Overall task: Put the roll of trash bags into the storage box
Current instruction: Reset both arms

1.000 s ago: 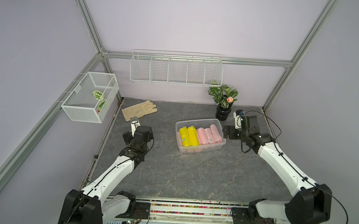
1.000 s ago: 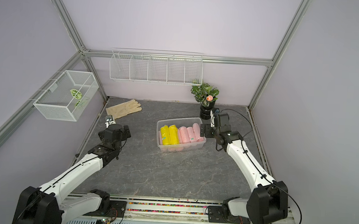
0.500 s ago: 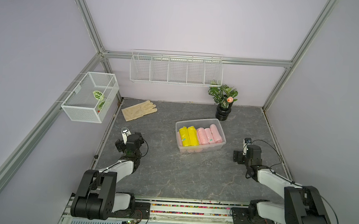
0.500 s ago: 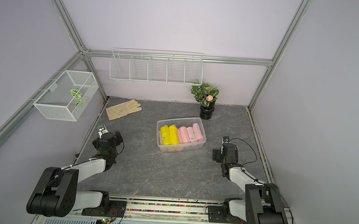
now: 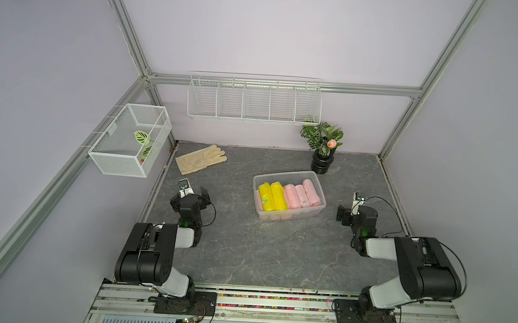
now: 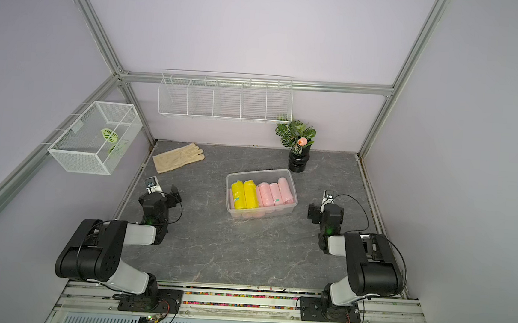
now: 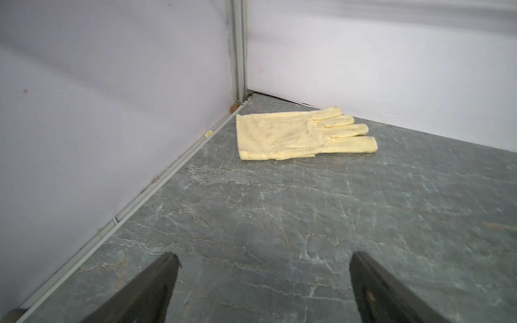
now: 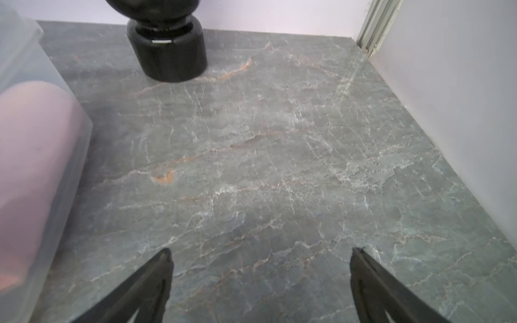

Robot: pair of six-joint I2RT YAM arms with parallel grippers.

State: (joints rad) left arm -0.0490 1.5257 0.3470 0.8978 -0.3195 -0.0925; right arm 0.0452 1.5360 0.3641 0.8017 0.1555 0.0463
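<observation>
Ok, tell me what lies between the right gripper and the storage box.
Just bare tabletop between right gripper and storage box; both top views show it.

Grey marble-pattern tabletop [image 5: 260,256], in both top views. Resting directly on it: cream glove [image 5: 200,163] upper left, storage box [image 5: 291,215] centre, black plant pot [image 5: 322,165] upper right.

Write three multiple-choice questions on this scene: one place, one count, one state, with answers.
1. Where does the glove lie?
A) inside the storage box
B) on the table, near a back corner
C) in the left pincer

2. How many yellow rolls show in the storage box?
A) none
B) two
C) five

3. How is the left pincer?
A) open and empty
B) shut on a roll
C) shut on the glove

Answers:
1 B: it lies flat by the walls' corner.
2 B: two lie side by side.
3 A: its jaws stand apart over bare table.
</observation>
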